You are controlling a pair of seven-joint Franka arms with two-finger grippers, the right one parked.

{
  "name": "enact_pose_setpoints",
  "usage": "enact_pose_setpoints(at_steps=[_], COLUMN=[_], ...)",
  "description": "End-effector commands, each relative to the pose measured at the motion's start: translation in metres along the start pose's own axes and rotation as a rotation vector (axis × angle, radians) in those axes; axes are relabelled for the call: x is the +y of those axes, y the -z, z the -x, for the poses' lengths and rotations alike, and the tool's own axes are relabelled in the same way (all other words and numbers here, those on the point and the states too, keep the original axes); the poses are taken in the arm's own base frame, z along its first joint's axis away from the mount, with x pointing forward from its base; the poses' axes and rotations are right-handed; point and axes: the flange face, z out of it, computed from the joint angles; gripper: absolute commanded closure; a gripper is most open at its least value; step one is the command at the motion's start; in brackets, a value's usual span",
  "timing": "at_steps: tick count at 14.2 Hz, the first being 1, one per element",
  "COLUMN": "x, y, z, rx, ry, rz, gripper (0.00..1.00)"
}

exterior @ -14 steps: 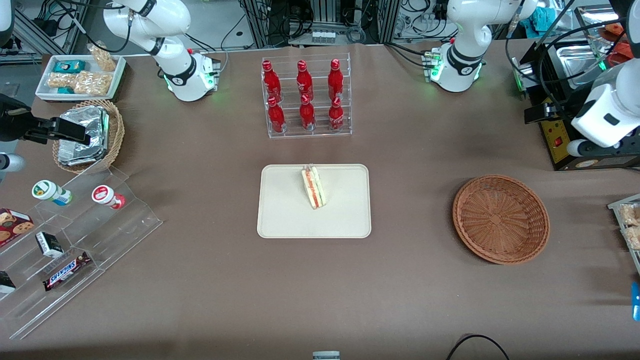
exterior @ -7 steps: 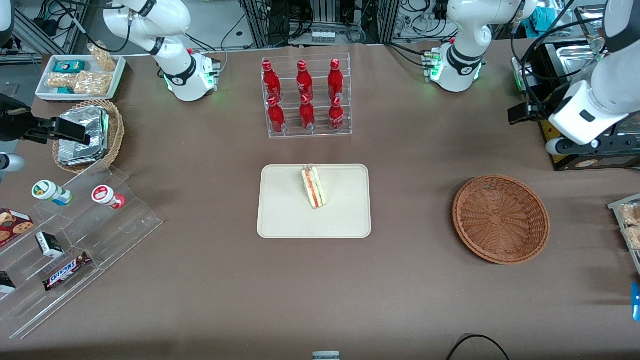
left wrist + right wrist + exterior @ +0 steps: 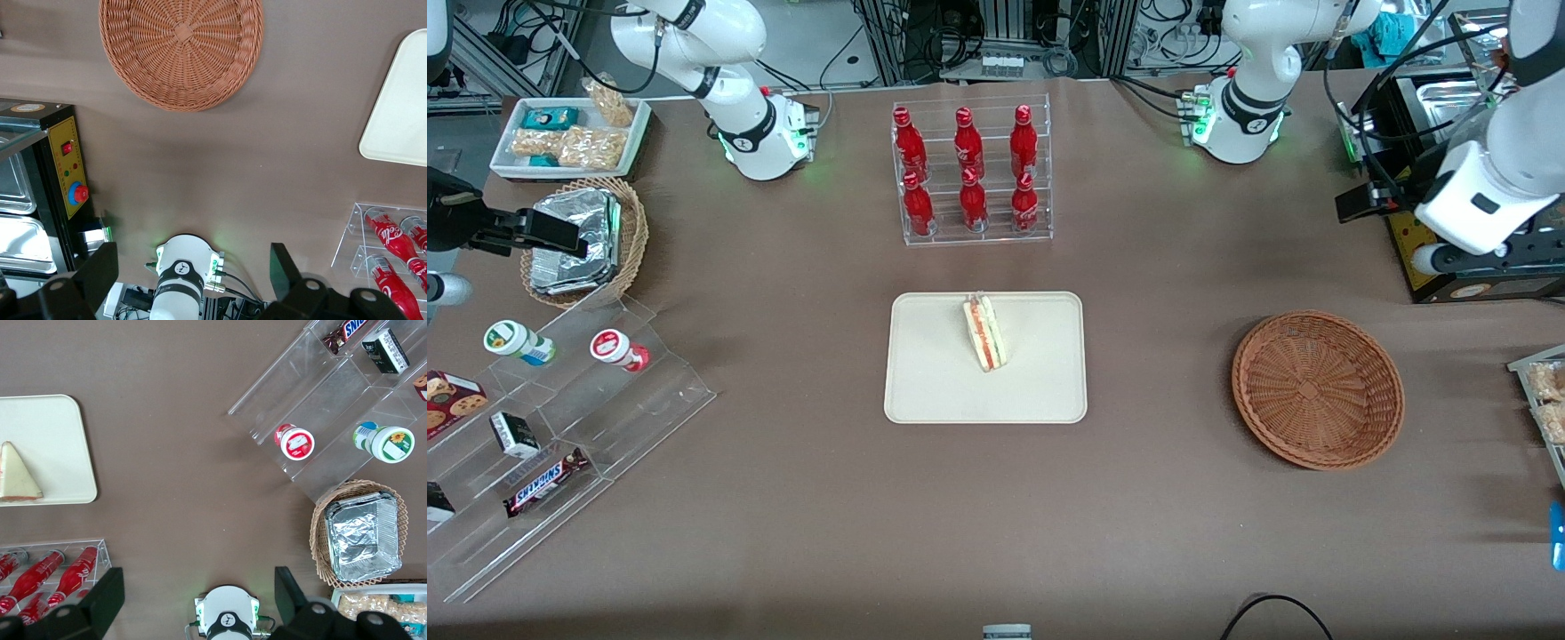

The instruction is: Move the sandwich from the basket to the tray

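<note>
1. One sandwich (image 3: 984,334), pale triangle with red and green layers, lies on the tray (image 3: 934,391).
2. Basket (image 3: 1318,388) sits toward the working arm's end of the table.
3. Gripper (image 3: 193,277) hangs high above brown tablecloth (image 3: 1138,516), fingers (image 3: 100,265) spread wide, holding nothing.

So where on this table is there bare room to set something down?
Bare cloth lies between the tray and the basket, and nearer the camera than both. The basket holds nothing; the sandwich leaves much of the tray free. It is crowded at the parked arm's end, around the acrylic steps. The pincer, open, is high above the table, near the control box.
</note>
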Motion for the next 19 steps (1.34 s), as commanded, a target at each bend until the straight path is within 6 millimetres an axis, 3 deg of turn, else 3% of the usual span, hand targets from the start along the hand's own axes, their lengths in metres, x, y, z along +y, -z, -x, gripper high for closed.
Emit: enact_pose_setpoints(at_steps=[1, 7, 12, 14, 19], x=[0.002, 0.004, 0.003, -0.011, -0.007], y=[-0.005, -0.014, -0.011, -0.010, -0.009], z=[0.005, 0.024, 0.013, 0.011, 0.012], rx=[0.036, 0.102, 0.136, 0.132, 0.129], ry=[0.014, 0.033, 0.055, 0.081, 0.073], rz=[-0.010, -0.015, 0.019, 0.041, 0.049], gripper=[0.00, 0.00, 0.00, 0.00, 0.00])
